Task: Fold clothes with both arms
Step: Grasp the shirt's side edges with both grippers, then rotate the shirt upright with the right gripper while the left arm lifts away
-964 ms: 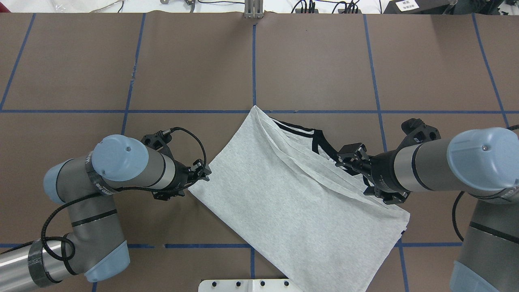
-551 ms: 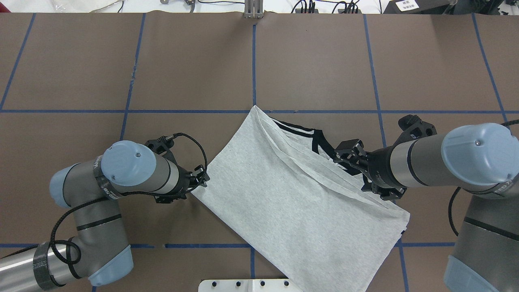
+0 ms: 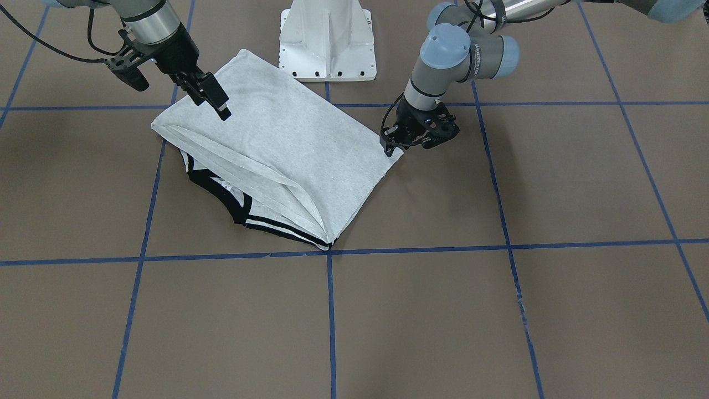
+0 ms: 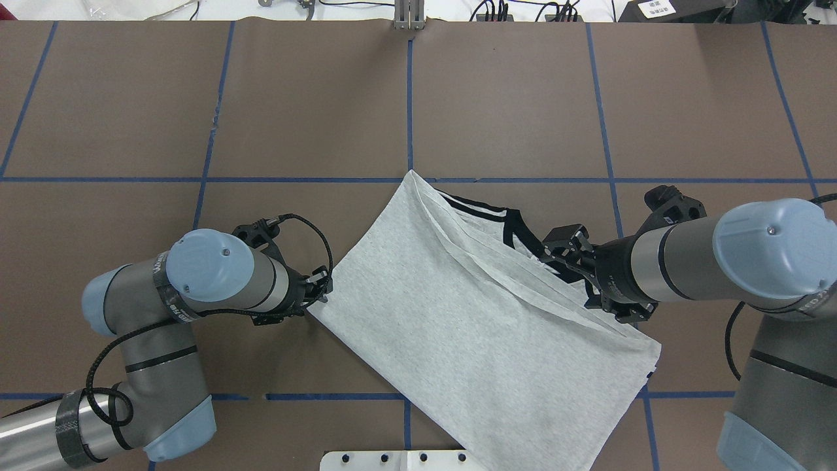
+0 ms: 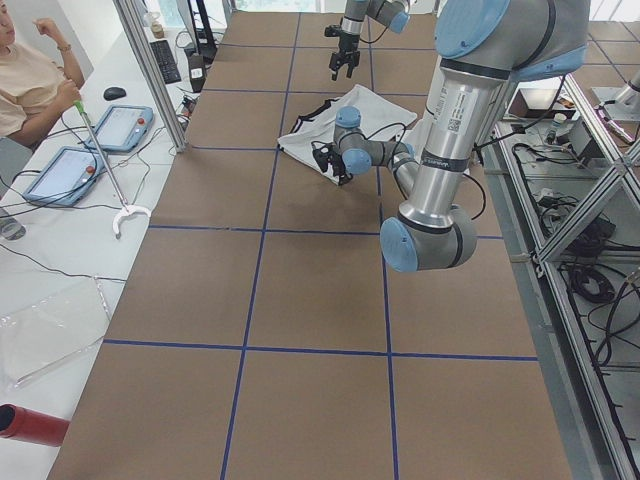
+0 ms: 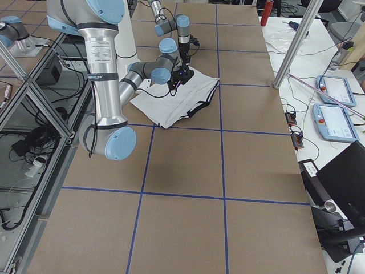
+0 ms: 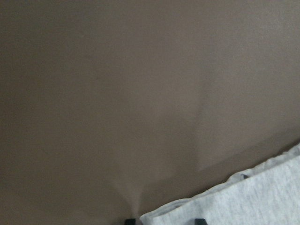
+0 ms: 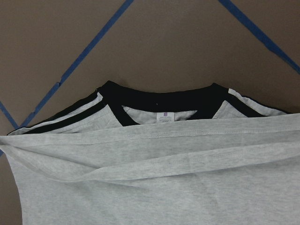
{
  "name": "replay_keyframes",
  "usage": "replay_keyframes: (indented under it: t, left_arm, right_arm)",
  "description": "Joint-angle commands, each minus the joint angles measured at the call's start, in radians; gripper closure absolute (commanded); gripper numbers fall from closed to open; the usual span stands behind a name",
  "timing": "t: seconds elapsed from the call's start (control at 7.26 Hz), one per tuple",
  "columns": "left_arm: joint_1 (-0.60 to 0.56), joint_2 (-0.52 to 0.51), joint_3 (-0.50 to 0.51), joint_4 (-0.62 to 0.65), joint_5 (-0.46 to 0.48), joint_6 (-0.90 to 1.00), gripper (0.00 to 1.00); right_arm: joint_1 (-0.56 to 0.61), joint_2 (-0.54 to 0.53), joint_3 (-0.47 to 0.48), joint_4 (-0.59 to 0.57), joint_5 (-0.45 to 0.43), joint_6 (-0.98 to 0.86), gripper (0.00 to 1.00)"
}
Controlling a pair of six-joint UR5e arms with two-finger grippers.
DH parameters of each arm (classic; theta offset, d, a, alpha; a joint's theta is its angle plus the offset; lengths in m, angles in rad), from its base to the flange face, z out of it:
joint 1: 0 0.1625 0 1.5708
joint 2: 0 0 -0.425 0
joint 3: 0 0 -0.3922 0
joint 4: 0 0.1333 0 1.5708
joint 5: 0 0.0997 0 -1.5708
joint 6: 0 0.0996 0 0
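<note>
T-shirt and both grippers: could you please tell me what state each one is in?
T-shirt: folded, lying flat, striped collar showing at one edge.
Left gripper: open, low, fingers either side of a shirt corner.
Right gripper: above the shirt, holding nothing; open.

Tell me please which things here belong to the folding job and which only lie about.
Job: grey T-shirt; left gripper, at its corner; right gripper, above it.
Lying about: white pedestal base; tablet; red cylinder.

T-shirt (image 4: 471, 314) corner and right arm (image 4: 680, 265) cropped at overhead view's edges.
</note>
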Motion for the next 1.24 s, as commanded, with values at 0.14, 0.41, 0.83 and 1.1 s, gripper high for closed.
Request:
replay_keyframes:
  t: [0.14, 0.41, 0.83, 1.1]
  left_arm:
    - [-0.006, -0.001, -0.003, 0.012, 0.046, -0.001, 1.0]
    - [-0.091, -0.033, 0.0, 0.041, 0.073, 0.069, 1.0]
    - [-0.28, -0.195, 0.188, 0.005, 0.107, 0.192, 1.0]
    - [-0.377, -0.382, 0.471, -0.138, 0.107, 0.192, 1.0]
  right_arm:
    - [-0.001, 0.002, -0.002, 0.002, -0.003, 0.009, 0.0]
    - [-0.001, 0.006, -0.003, 0.005, -0.005, 0.015, 0.0]
    - [-0.005, 0.013, -0.032, 0.012, -0.008, 0.016, 0.0]
    - [-0.005, 0.015, -0.038, 0.012, -0.011, 0.016, 0.0]
